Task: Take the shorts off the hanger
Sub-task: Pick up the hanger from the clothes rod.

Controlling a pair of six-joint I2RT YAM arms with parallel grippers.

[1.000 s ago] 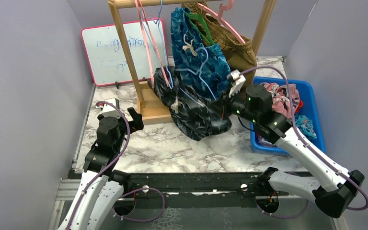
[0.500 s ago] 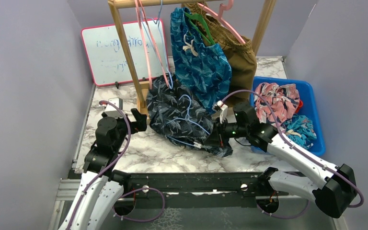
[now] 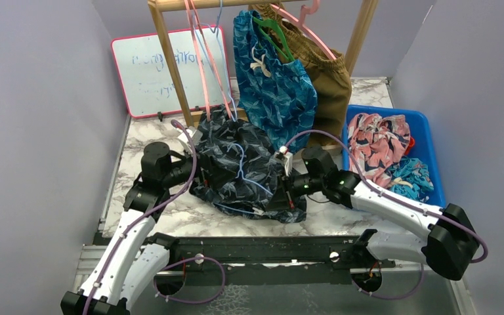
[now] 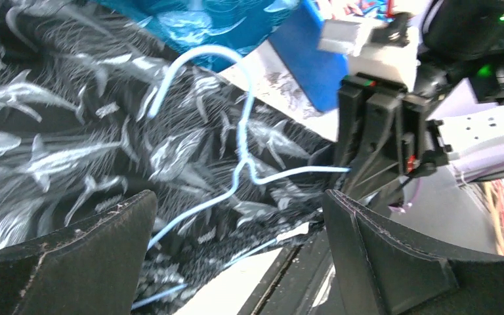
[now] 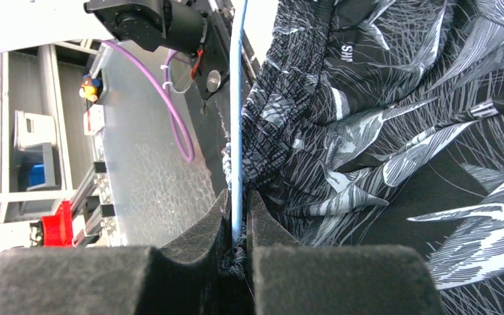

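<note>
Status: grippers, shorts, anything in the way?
Right gripper shut on blue hanger wire at the waistband. Left gripper open over black shorts, not gripping. Shorts lying on table, hanger not yet out. No obstruction seen.

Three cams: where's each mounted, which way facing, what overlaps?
Top external: above and behind the bases, looking down on the marbled table; left claw and right claw meet at the black patterned fabric shorts.
Left wrist: on the left arm, facing right across the shorts; its open fingers frame the light-blue wire hanger.
Right wrist: on the right arm, facing left toward the table's near edge; its fingers pinch the hanger.
Shared: shorts and hanger in all three.
</note>
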